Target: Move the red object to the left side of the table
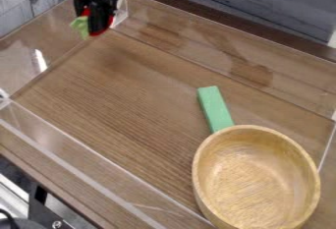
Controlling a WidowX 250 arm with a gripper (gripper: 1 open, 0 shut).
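Gripper: the gripper (94, 19) points straight down near the far left corner, clenched on the red object (100, 20) — red and green show between the dark jaws
Red object: held at the gripper tip, low over the table (132, 95), close to the far clear wall (184, 12); whether it touches the surface I cannot tell
Why held so: a vertical grip from above keeps the small rounded toy pinched at its sides, likely for a plain set-down
Task stage: judged from its place, the toy is already over the left side; lowering and letting go seem to be what is left
Green block (214, 108): flat on the table, well apart, right of centre
Wooden bowl (256, 179): near right corner — clear of the drop spot
Risk: a rounded toy may roll once freed
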